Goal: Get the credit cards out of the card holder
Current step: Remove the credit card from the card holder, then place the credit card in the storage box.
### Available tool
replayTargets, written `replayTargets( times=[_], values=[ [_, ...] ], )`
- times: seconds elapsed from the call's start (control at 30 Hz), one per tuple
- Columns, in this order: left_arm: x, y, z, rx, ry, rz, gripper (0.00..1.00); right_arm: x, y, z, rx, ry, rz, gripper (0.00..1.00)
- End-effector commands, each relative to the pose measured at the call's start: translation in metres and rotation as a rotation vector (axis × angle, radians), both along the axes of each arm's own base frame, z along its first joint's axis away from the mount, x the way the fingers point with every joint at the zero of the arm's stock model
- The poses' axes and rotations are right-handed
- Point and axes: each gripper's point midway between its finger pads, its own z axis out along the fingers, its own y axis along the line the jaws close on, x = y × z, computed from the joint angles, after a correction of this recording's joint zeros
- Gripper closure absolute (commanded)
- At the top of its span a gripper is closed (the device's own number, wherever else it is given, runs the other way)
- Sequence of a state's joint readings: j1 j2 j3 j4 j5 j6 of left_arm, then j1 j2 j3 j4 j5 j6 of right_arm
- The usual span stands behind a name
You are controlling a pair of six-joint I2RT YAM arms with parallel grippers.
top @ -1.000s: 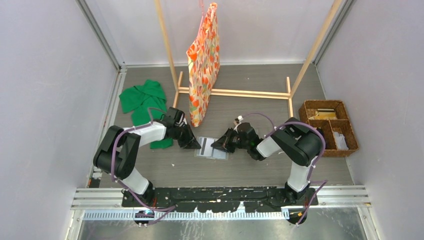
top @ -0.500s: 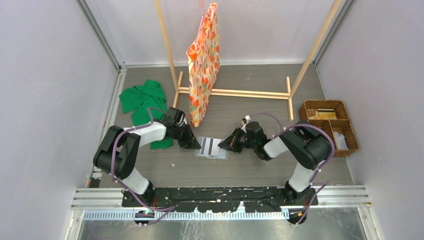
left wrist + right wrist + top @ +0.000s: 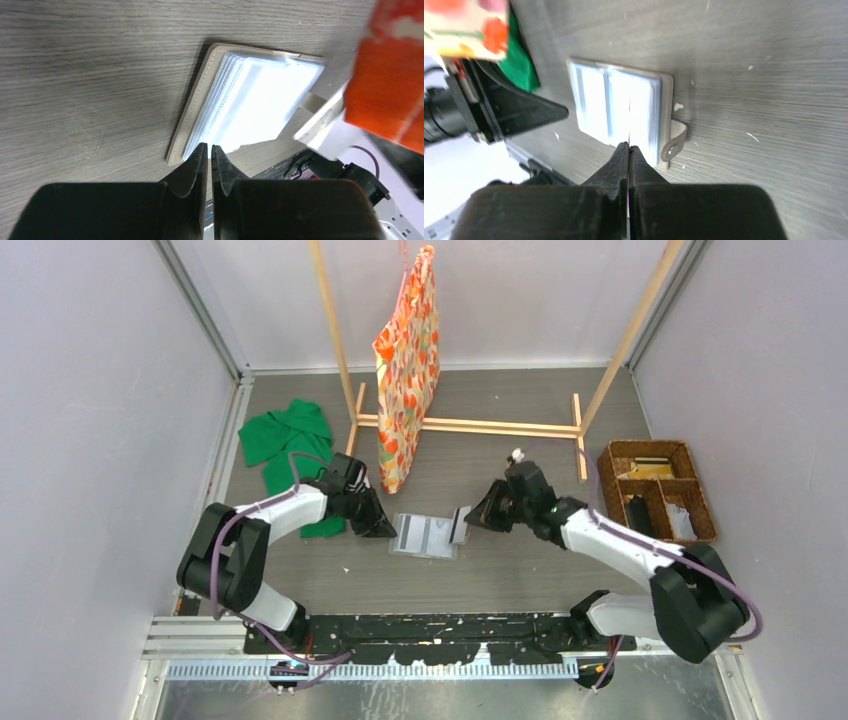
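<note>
The card holder (image 3: 425, 536) lies open flat at the middle of the table (image 3: 520, 575): grey cover, pale glossy pockets, snap tab (image 3: 672, 142) at right. In the last second the right gripper (image 3: 472, 522) has clamped shut and drawn rightward off it with what looks like a pale card (image 3: 460, 525), so one extraction seems underway. The left gripper (image 3: 388, 530), fingers almost together, hovers by the holder's left edge.

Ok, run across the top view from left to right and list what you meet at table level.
Crumpled green cloth → left gripper → grey folding card holder → white card pinched by the right gripper → brown wicker basket.
</note>
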State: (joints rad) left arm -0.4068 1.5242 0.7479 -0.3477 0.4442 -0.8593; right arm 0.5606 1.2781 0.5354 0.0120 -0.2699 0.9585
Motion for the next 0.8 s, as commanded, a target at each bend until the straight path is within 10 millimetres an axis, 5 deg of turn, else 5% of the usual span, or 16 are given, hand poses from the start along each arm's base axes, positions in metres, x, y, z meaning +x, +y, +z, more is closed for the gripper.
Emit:
replayTargets(
  times=[0.0, 0.13, 0.27, 0.43, 0.77],
  values=[
    [0.009, -0.002, 0.025, -0.004, -0.071, -0.014, 0.91, 0.015, -0.060, 0.035, -0.372, -0.010, -0.141, 0.99],
    [0.013, -0.003, 0.036, -0.010, -0.094, -0.018, 0.90, 0.023, -0.106, 0.064, -0.697, 0.049, -0.252, 1.00],
    [0.014, -0.003, 0.038, -0.007, -0.097, -0.026, 0.90, 0.048, -0.159, 0.120, -1.103, -0.067, -0.426, 0.99],
    [0.013, -0.003, 0.041, 0.003, -0.082, -0.049, 0.90, 0.066, -0.199, 0.173, -1.379, -0.181, -0.563, 1.00],
    [0.014, -0.002, 0.042, 0.012, -0.082, -0.042, 0.90, 0.062, -0.267, 0.187, -1.630, -0.140, -0.652, 1.00]
  ],
)
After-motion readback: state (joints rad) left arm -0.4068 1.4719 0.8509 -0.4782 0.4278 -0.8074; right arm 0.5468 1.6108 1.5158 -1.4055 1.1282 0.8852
